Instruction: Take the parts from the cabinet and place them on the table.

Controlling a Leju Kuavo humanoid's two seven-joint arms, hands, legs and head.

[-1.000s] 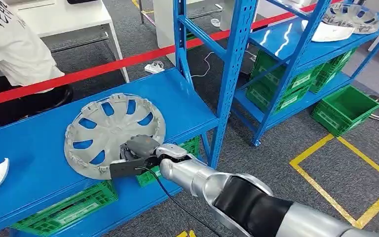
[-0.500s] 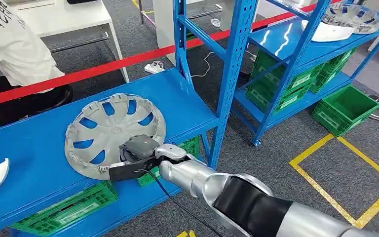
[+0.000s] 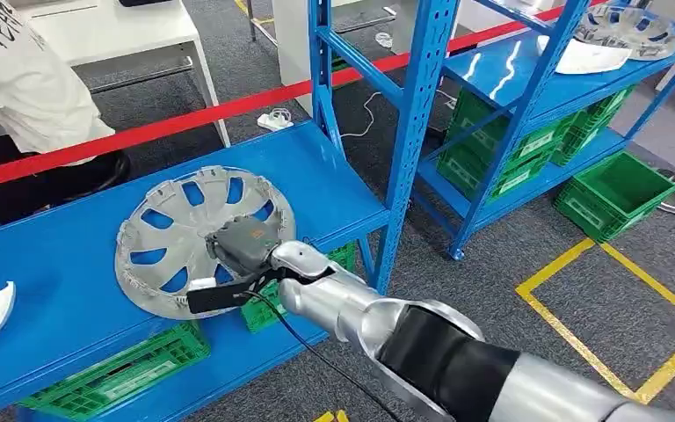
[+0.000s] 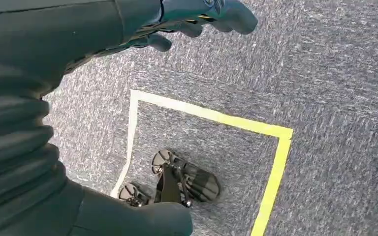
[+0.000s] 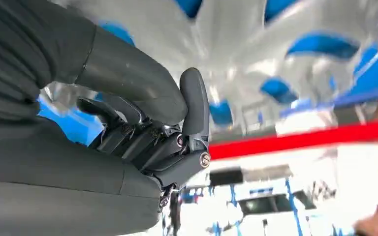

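Over the last second our right hand [image 3: 239, 251] has slid up from the near rim of the hubcap [image 3: 200, 239] over its hub, so we judge we are raising the hand clear of the part on the blue shelf [image 3: 334, 189]. In the right wrist view the fingers [image 5: 193, 105] curl above the hubcap and do not clamp it. Our left hand [image 4: 197, 17] hangs over the floor, fingers loosely apart, holding nothing. Green crates [image 3: 114, 374] sit at about 7 o'clock below the shelf; we cannot see their contents.
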